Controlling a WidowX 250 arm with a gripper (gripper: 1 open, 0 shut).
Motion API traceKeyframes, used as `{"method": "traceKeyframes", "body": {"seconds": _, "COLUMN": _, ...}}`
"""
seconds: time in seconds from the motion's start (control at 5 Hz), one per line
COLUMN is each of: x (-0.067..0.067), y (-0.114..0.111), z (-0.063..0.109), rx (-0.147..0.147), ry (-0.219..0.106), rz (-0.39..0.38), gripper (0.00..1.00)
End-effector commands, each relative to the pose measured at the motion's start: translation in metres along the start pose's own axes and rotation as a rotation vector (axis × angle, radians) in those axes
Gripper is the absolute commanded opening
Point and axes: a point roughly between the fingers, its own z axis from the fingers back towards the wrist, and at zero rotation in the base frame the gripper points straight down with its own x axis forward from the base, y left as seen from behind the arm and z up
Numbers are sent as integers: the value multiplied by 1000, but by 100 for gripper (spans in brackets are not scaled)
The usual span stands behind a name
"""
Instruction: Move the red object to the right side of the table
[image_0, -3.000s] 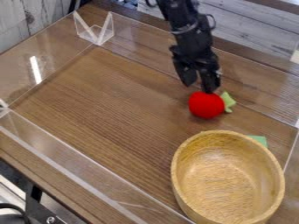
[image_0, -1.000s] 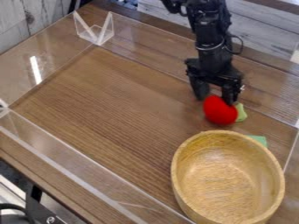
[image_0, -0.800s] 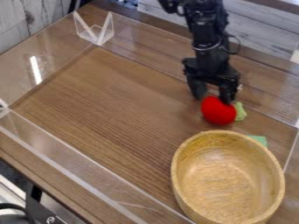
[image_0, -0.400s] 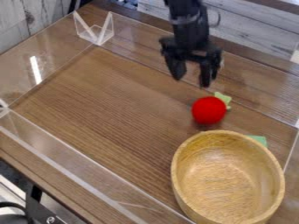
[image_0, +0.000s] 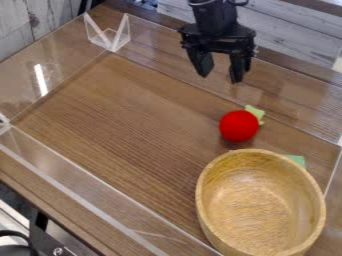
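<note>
While the gripper (image_0: 221, 68) hung with jaws wide and empty, we found the red object (image_0: 239, 125) on the table (image_0: 120, 130), right, near the bowl (image_0: 261, 205). We judged it soft, light; grasp its round body.

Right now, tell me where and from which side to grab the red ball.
Grip the red ball across its round middle, coming straight down from above. It lies free on the table, apart from the bowl, so both sides look open. Keep the fingers off the green leafy tip at its upper right. The gripper is open above and behind it.
</note>
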Motion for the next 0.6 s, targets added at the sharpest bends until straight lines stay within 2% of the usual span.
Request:
{"method": "traceKeyframes", "body": {"seconds": 0.0, "x": 7, "y": -2, "z": 24, "rx": -11, "ry": -64, "rz": -20, "gripper": 100}}
{"method": "traceKeyframes", "body": {"seconds": 0.4, "x": -1, "y": -8, "z": 22, "rx": -38, "ry": -48, "rz": -47, "gripper": 100}}
